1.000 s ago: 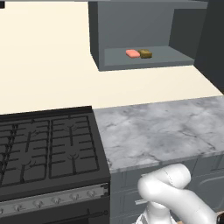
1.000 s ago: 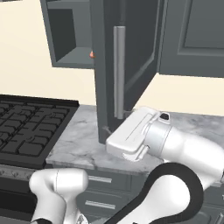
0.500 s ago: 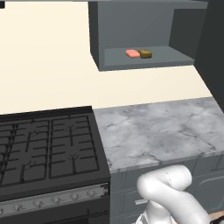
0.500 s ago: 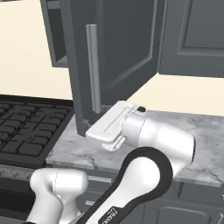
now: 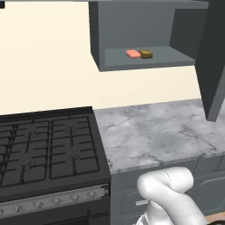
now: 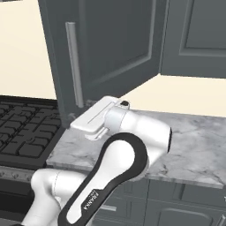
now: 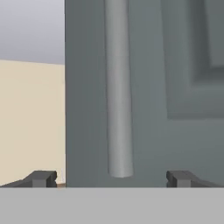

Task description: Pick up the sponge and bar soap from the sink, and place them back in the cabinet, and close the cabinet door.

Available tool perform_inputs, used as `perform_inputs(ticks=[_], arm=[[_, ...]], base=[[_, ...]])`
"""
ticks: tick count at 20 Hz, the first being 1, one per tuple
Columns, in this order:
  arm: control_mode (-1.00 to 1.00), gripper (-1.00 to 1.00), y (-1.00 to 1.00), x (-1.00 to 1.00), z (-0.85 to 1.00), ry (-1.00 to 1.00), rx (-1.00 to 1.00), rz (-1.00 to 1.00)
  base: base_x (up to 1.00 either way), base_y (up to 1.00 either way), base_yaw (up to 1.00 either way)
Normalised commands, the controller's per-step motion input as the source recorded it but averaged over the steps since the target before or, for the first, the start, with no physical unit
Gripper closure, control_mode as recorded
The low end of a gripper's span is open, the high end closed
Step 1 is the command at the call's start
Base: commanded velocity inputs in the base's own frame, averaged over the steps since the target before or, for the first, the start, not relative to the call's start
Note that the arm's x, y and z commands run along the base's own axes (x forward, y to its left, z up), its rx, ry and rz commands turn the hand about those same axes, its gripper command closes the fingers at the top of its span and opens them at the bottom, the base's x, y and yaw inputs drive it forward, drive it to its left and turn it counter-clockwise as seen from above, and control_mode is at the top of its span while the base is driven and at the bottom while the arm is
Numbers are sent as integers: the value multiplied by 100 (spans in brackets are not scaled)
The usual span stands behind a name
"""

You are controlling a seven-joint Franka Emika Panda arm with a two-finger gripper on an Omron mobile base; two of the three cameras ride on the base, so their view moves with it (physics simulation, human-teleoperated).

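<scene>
hand view shows the gripper [image 7: 109, 178], fingers apart, facing the dark slate-grey cabinet door [image 7: 144, 87] at centre frame; closing it seems in hand, and pushing it fully shut comes next.

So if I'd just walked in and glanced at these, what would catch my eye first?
Probably the big white robot arm curving up in front of the marble counter, its open gripper facing the dark cabinet door and its slim bar handle. Next, two small spots of colour on the open cabinet shelf: a pink bar soap beside a mustard sponge. A black stove sits left of the counter.
</scene>
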Motion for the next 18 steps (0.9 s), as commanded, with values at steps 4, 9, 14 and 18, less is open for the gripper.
perform_inputs(ticks=[4, 9, 14, 18], arm=[[-100, -100, 26, 34, 0, 0, 0, -10], [-100, -100, 22, 44, 0, -1, 0, -12], [-100, -100, 21, 38, 0, -2, 0, -13], [-100, -100, 16, 37, 0, -4, 0, -15]], base=[[0, 0, 0], [0, 0, 0], [0, 0, 0], [0, 0, 0]])
